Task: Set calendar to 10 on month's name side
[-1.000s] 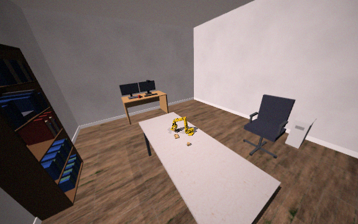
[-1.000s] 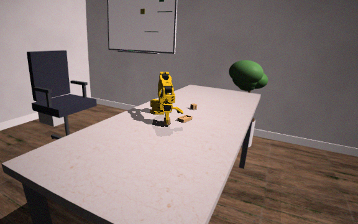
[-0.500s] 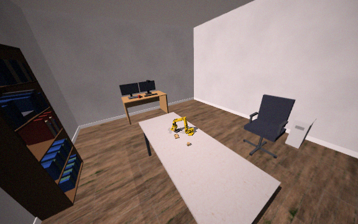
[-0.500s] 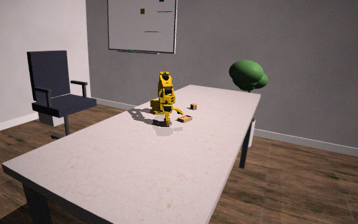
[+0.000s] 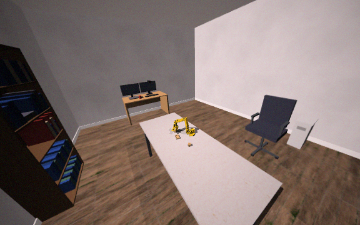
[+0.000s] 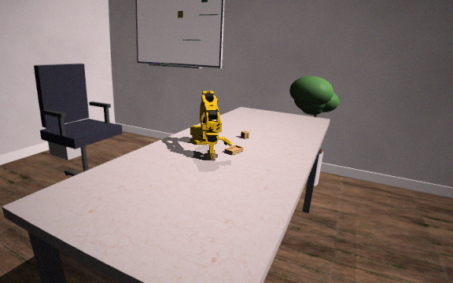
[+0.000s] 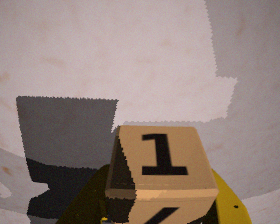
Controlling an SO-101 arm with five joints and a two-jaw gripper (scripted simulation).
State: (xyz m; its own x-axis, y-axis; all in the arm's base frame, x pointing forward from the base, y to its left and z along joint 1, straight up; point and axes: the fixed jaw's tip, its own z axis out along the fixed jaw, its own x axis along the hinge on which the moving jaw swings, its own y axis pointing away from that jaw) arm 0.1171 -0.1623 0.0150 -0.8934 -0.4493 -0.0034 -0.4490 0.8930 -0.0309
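Behind a pale, faintly speckled bench, grey and white walls above brown wooden flooring. In the wrist view, "1" upright on the face turned to the camera, with part of another dark mark on the face below; no longer axis to tell on so square a block. Light tan wood, black print, deep shadow down the left side: such is the look of the held cube. Pinched in the yellow gripper, low over or on the bench, contact unclear. Nearby, outside the small wooden tray. Also on the bench, apart from the tray, the other cube.
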